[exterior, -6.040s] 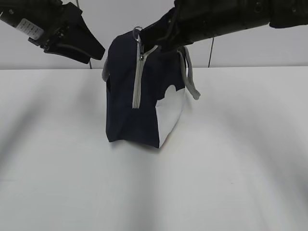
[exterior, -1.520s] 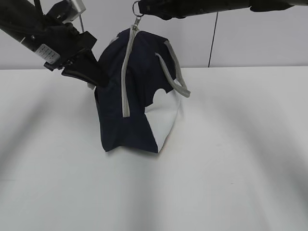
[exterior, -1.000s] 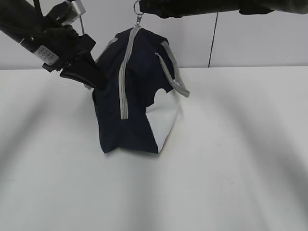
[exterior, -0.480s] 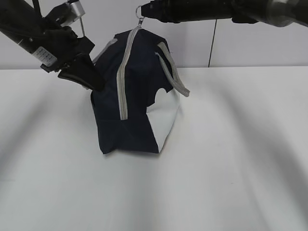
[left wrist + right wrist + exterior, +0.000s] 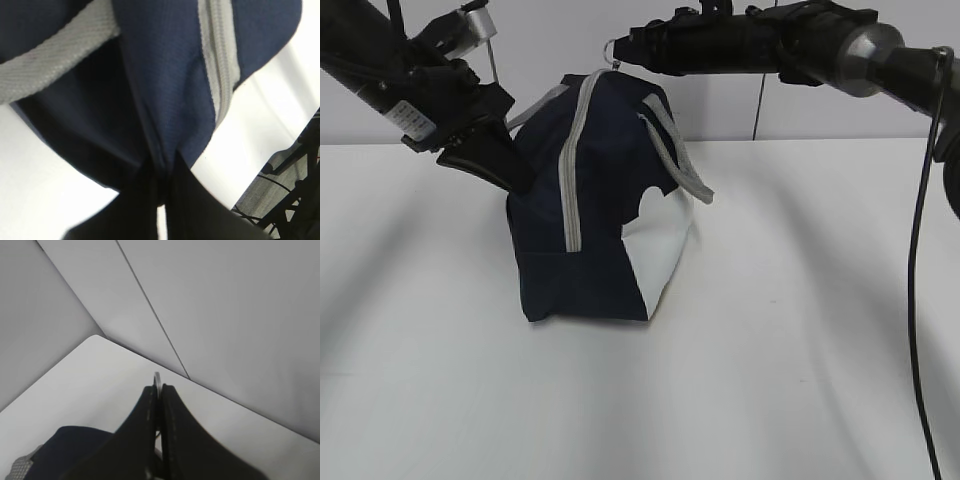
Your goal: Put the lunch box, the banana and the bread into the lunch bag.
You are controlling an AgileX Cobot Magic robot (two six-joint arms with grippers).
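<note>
Right gripper (image 5: 632,42) stays clenched on the ring pull (image 5: 612,48), now drawn across the lunch bag (image 5: 590,200) below it; left gripper (image 5: 505,170) pinches its fabric alongside—zipper nearly closed.

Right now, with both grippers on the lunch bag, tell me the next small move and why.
Probably keep the left gripper pinching the lunch bag fabric and draw the ring pull, clamped in the right gripper, further along the grey zipper. That zipper looks closed down the visible side, and no lunch box, banana or bread is in view, so the bag likely just needs zipping shut.
</note>
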